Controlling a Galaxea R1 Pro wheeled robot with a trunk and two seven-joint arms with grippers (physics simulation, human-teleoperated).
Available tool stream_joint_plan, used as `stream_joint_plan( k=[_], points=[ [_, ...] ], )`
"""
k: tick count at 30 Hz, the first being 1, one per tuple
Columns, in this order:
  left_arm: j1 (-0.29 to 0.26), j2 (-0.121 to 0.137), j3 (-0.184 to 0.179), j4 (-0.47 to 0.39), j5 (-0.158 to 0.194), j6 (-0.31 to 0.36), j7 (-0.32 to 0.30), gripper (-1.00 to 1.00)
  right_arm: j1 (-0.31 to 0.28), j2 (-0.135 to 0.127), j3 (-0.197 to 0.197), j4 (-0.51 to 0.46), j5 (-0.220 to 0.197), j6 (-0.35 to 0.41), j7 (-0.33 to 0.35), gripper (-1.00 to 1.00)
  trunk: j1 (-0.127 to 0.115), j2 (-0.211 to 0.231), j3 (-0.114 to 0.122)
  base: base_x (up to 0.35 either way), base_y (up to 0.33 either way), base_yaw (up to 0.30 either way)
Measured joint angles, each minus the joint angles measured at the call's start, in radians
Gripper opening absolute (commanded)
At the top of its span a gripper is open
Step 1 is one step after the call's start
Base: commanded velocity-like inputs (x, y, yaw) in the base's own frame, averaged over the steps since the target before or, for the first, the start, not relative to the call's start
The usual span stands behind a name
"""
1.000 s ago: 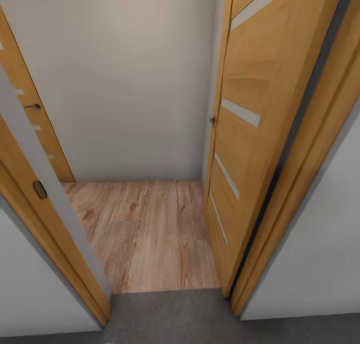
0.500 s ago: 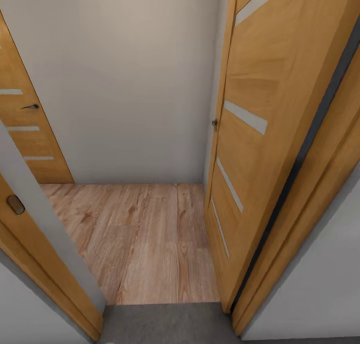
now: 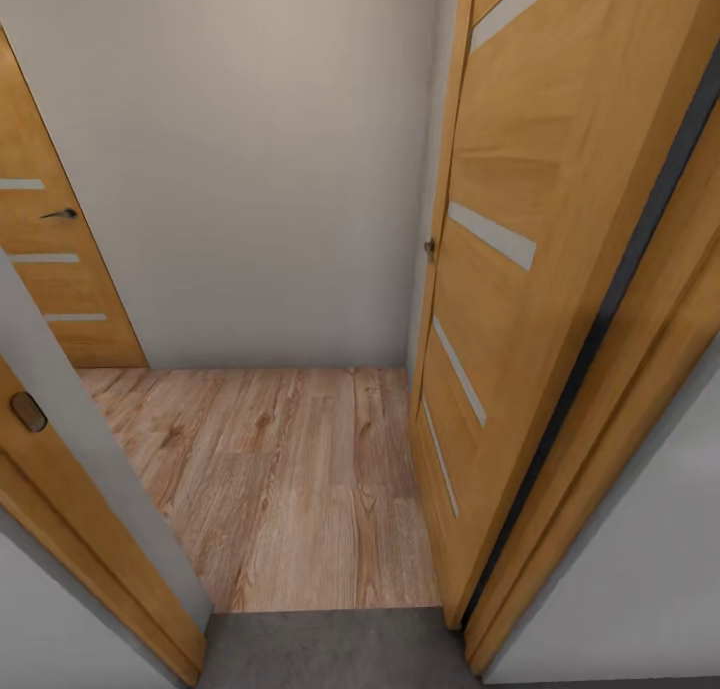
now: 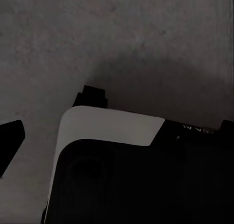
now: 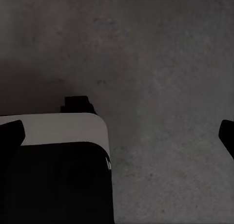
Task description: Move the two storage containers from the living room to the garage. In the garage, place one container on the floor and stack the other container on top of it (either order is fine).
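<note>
The two storage containers are out of view, and so is the living room. I face an open doorway from the garage's dark grey concrete floor (image 3: 330, 649) onto light wood planks (image 3: 290, 469). My right gripper (image 5: 117, 136) hangs open over the concrete, its dark fingertips (image 5: 10, 136) far apart with nothing between them. My left gripper (image 4: 117, 134) is also open and empty, one fingertip (image 4: 9, 141) showing at the picture's edge. Both wrist views look down past my black-and-white base (image 4: 112, 180).
An orange wooden door leaf (image 3: 520, 269) stands open inward on the right of the doorway. The door frame (image 3: 90, 529) borders the left side. Beyond the planks a pale wall (image 3: 250, 169) closes the small hall, with a closed wooden door (image 3: 50, 269) at its left.
The head view has shifted: the doorway sits closer and the closed door at the left shows more than a second ago. In the last half second almost nothing moved.
</note>
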Motion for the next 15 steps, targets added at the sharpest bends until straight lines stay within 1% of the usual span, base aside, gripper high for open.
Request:
stream_joint_plan(
  k=[3, 6, 9, 15],
  points=[
    [0.008, -0.001, 0.000, 0.000, 0.000, -0.004, -0.021, 1.00, 0.000, 0.002, 0.001, 0.000, 0.001, 0.000, 0.027, 1.00, 0.000, 0.000, 0.000, 0.000, 0.000, 0.000],
    [0.009, 0.000, 0.000, 0.000, 0.000, -0.006, -0.024, 1.00, 0.000, 0.001, 0.001, 0.000, 0.002, -0.005, 0.078, 1.00, 0.000, 0.000, 0.000, 0.061, 0.022, 0.000],
    [0.009, 0.002, -0.001, -0.001, -0.003, -0.005, -0.022, 1.00, 0.000, -0.003, 0.000, 0.000, 0.001, -0.006, 0.116, 1.00, 0.000, 0.000, 0.000, 0.222, 0.116, 0.000],
    [0.010, 0.004, -0.003, -0.001, -0.006, -0.003, -0.017, 1.00, 0.000, -0.008, -0.001, 0.000, 0.000, -0.005, 0.130, 1.00, -0.001, 0.000, 0.000, 0.291, 0.150, 0.000]
  ],
)
